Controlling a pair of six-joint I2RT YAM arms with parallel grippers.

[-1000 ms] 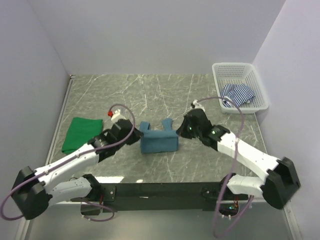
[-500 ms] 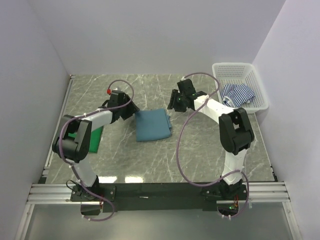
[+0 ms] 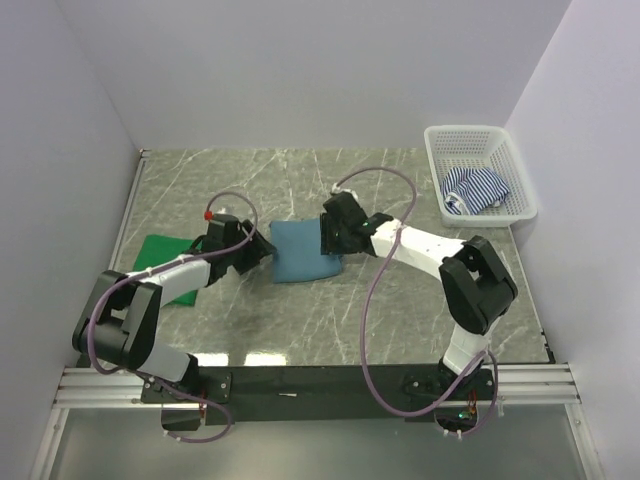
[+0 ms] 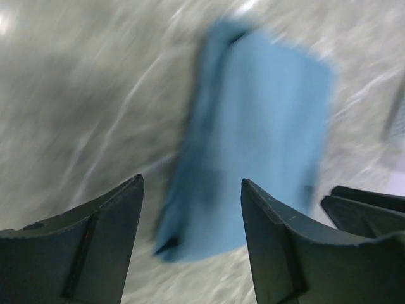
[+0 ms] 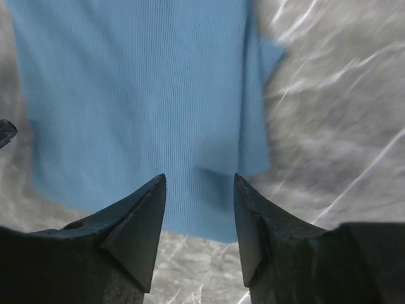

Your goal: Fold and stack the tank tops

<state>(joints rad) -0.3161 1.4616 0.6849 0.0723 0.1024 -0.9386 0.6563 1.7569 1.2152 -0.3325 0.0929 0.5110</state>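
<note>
Left pincer [image 4: 190, 190]: apart, empty, at the teal top's [image 3: 300, 255] edge.
Right pincer [image 5: 199, 183]: apart, empty, over it.
Risk: a fingertip snagging the cloth could undo the fold.

No legible text — none anywhere.

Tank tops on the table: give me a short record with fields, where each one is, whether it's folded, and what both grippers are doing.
teal tank top: folded rectangle, flat at the centre of the table
green tank top: folded, table's left side, partly hidden by the left arm
striped tank top: bunched, unfolded, inside the white mesh basket
left gripper: open, at the teal top's left edge, holding nothing
right gripper: open, over the teal top, holding nothing
stack: not yet made
</note>
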